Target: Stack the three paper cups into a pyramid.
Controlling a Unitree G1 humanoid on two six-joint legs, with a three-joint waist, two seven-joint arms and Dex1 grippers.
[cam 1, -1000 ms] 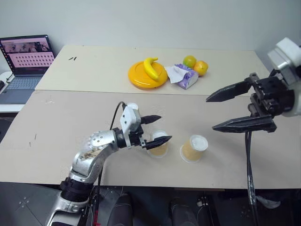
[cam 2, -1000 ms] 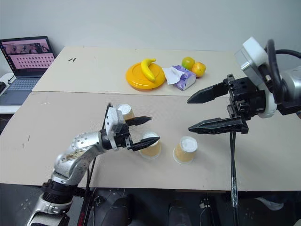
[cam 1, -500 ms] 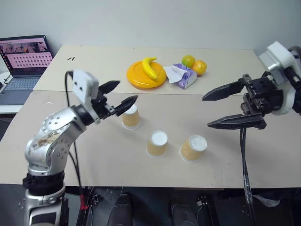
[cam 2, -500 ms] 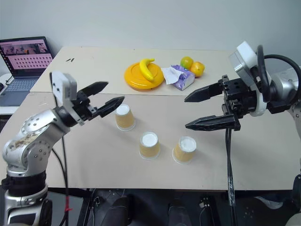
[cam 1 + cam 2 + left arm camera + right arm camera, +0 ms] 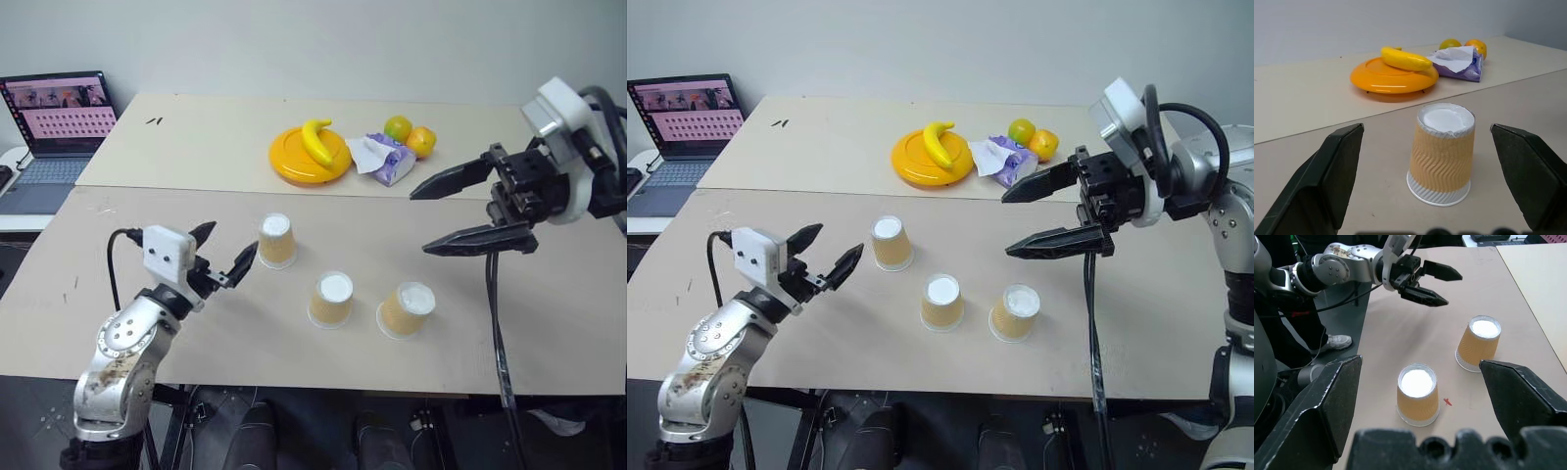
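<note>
Three paper cups (image 5: 332,299) stand upside down and unstacked on the surface (image 5: 147,323). The left pincer (image 5: 222,258), wide and empty, sits just beside the farthest cup (image 5: 277,239). The right pincer (image 5: 441,211), also wide and empty, hovers above the nearest-right cup (image 5: 406,308).

Three tan paper cups (image 5: 942,301) stand upside down and unstacked on the beige worktop (image 5: 774,206), flanked by the left gripper (image 5: 828,253) and raised right gripper (image 5: 1036,211), both with fingers spread and empty.
</note>
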